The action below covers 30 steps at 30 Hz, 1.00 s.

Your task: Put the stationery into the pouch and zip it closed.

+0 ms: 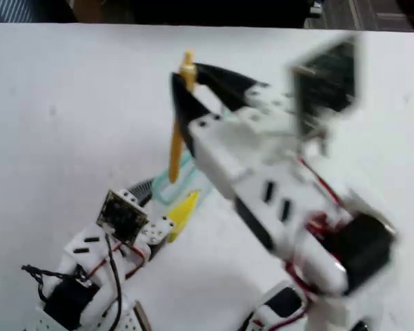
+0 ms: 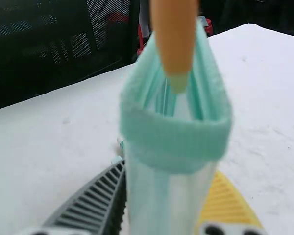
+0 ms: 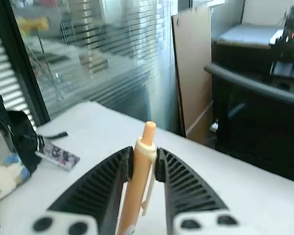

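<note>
Gripping the orange pen (image 3: 137,191) upright, the right hand (image 3: 144,149) is holding its tip at the pouch (image 2: 174,142) mouth. The left hand (image 2: 161,196) is clasping the pouch below that opening. Insertion is seemingly beginning; the next move is calling for lowering straight inside the pouch, then releasing.

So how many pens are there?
1: an orange pen in the right gripper, its tip at the open mouth of the green pouch held by the left gripper. More may hide inside.
</note>
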{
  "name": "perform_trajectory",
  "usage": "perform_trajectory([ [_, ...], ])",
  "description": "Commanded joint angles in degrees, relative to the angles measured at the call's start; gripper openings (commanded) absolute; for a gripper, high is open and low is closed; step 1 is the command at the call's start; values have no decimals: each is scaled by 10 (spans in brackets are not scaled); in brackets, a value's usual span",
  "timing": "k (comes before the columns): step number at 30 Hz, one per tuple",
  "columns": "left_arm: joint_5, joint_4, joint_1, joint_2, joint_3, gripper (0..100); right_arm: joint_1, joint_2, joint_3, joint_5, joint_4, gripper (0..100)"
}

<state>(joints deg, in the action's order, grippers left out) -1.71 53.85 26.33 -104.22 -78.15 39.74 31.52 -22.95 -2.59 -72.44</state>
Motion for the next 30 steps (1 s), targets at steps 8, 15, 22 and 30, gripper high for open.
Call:
perform_trajectory([
  [8,4,-7,5,-4,4,207,4,22,87,9,44,16],
  [15,4,-7,5,-4,4,207,3,89,127,10,2,16],
  [22,4,-7,3,-4,4,207,7,132,216,120,2,16],
  [30,4,-7,5,-4,4,207,7,152,240,138,2,19],
])
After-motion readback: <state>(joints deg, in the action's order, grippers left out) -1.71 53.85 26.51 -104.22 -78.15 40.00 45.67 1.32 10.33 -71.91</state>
